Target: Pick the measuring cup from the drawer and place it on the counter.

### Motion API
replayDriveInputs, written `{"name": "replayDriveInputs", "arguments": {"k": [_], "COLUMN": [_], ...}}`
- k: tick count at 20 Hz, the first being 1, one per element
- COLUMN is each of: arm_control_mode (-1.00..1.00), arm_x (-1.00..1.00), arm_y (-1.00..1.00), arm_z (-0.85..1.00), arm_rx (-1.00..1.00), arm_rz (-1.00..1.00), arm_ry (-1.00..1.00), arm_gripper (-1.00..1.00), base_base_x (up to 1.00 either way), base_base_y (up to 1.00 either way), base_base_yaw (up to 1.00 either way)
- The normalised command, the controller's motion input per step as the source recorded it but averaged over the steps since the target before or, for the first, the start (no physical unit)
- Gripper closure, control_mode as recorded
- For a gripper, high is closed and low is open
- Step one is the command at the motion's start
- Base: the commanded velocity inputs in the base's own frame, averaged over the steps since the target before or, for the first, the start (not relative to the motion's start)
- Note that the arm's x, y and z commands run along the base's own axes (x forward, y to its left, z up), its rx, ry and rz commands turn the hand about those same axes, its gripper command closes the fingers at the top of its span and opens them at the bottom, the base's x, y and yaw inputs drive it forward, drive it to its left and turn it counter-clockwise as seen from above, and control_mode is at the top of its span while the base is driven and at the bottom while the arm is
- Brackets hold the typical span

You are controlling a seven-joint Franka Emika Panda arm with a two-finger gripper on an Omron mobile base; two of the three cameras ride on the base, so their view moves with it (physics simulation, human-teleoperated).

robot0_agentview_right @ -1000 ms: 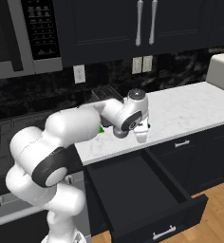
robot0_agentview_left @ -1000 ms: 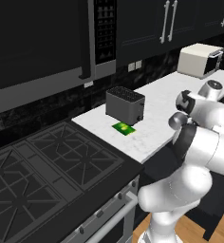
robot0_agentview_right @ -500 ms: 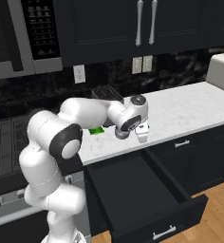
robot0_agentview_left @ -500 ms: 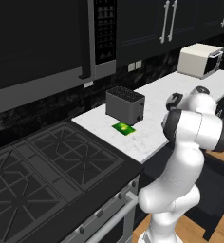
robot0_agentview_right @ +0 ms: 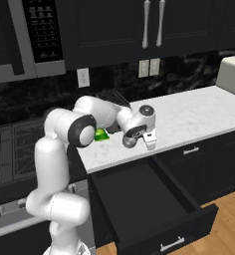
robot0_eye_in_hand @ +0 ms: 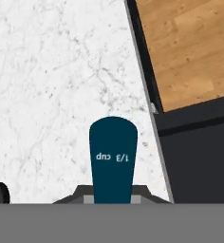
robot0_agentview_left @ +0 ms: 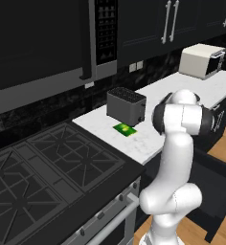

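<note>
Hand view: dark blue handle of the measuring cup [robot0_eye_in_hand: 113, 159] carries white lettering "1/3 cup", seen upside down in this view. Handle lies over the white marble countertop [robot0_eye_in_hand: 52, 85].

Left and right base views: no legible text on the toaster [robot0_agentview_left: 126, 105], the microwave panel [robot0_agentview_left: 106, 28] or the green item [robot0_agentview_left: 125, 129]; markings there too small to read.

stove [robot0_agentview_left: 52, 167] black gas, landmark | toaster [robot0_agentview_left: 126, 106] right of stove, green sponge [robot0_agentview_left: 124, 129] in front | microwave [robot0_agentview_left: 100, 36] above of stove | toaster oven [robot0_agentview_left: 201, 60] far right | black upper cabinets [robot0_agentview_right: 154, 25] | wood floor [robot0_agentview_right: 224, 224]
</note>
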Motion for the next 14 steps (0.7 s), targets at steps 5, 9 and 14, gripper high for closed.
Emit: {"name": "replayDriveInputs", "arguments": {"k": [5,9,14], "arm_control_mode": [-1.00,-1.00,-1.00], "arm_x": [0.75,0.84,0.40], "arm_y": [0.02,0.17,0.03], "arm_z": [-0.42,-0.47,-0.18], "arm_rx": [0.00,0.00,0.00], "arm_rz": [0.10,0.07,0.05], "arm_ry": [0.00,0.00,-0.04], "arm_gripper": [-1.00,-1.00,-1.00], "base_base_x": [0.00,0.00,0.00], "base_base_y": [0.00,0.00,0.00], "base_base_yaw": [0.00,0.00,0.00]}}
